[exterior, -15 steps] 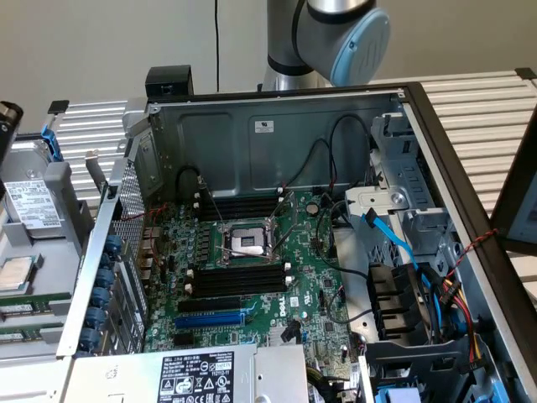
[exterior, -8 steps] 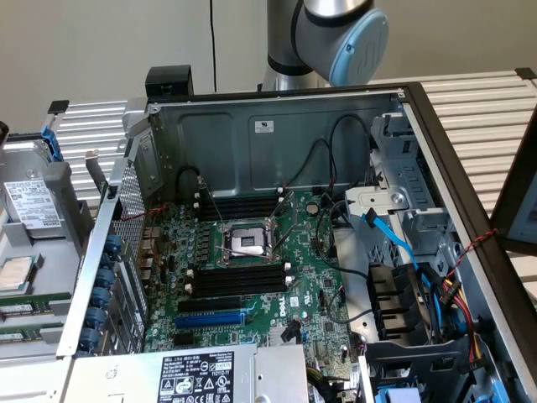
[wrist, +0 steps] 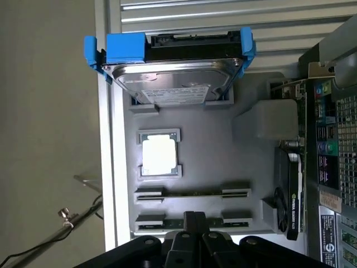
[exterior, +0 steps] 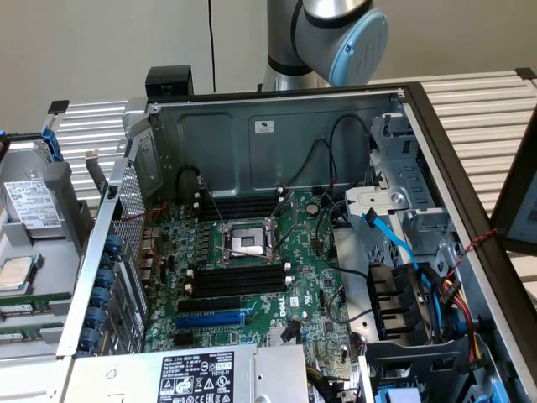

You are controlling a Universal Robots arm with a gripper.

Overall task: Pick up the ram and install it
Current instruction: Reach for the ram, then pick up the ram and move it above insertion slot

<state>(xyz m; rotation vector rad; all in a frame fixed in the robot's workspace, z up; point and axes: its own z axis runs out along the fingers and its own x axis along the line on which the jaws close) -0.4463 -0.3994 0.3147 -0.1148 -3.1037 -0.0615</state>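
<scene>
The gripper (wrist: 192,216) is seen closed, its fingers pressed together with nothing gripped. It is held above the grey tray (wrist: 223,145), and its tips are lined up over the middle of the ram (wrist: 237,223), so that part of the stick is hidden. The ram is stood on its long edge in the tray's end holder, farthest from the hard drive (wrist: 173,78), which is clipped in a blue caddy (wrist: 125,47). A second stick (wrist: 192,194) is stood parallel just beside the ram, between it and a processor chip (wrist: 159,155). The tray is found at the exterior view's left, just beside the open case (exterior: 277,134). Inside the case the motherboard (exterior: 310,294) is laid flat. Black slots (exterior: 239,277) are set on the near and far sides of its socket (exterior: 247,243), and a blue slot (exterior: 210,319) is placed nearer still. The arm (exterior: 336,34) is seen behind the case's far wall.
</scene>
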